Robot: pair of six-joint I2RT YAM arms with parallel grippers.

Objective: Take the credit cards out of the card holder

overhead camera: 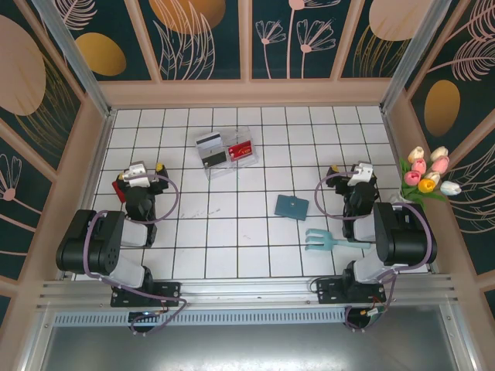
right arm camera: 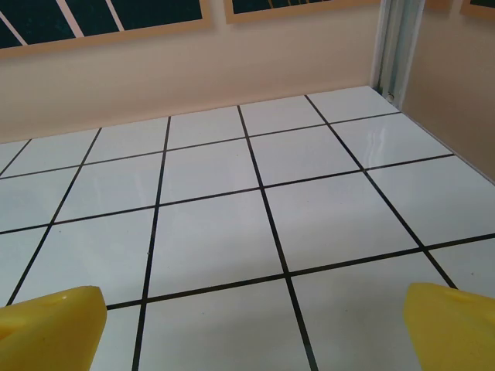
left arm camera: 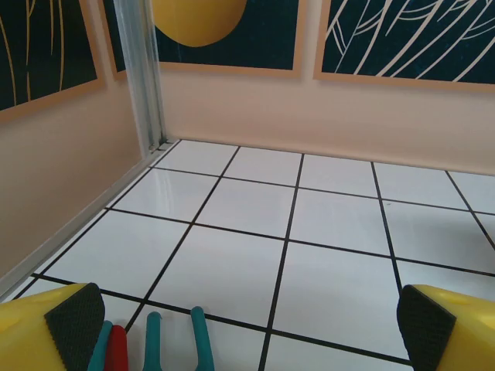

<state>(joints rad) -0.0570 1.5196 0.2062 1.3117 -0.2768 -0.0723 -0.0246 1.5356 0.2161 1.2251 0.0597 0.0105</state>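
Note:
The card holder [overhead camera: 292,206], a small teal wallet, lies flat on the tiles right of centre, with neither gripper touching it. At the back, a red credit card [overhead camera: 240,149] and a dark credit card [overhead camera: 214,159] lie in a clear tray [overhead camera: 232,168]. My left gripper [overhead camera: 142,172] hovers open over the left side of the table, far from the holder. In the left wrist view its yellow fingers [left arm camera: 54,328] stand wide with nothing held between them. My right gripper [overhead camera: 356,171] is open to the holder's right, its fingers [right arm camera: 50,328] spread over bare tiles.
A white-grey card with a black stripe [overhead camera: 207,142] also lies in the tray. A light teal fork toy [overhead camera: 329,241] sits near the right arm's base. A red and teal item [left arm camera: 116,348] lies under the left gripper. Toy tulips [overhead camera: 427,176] stand at the right wall.

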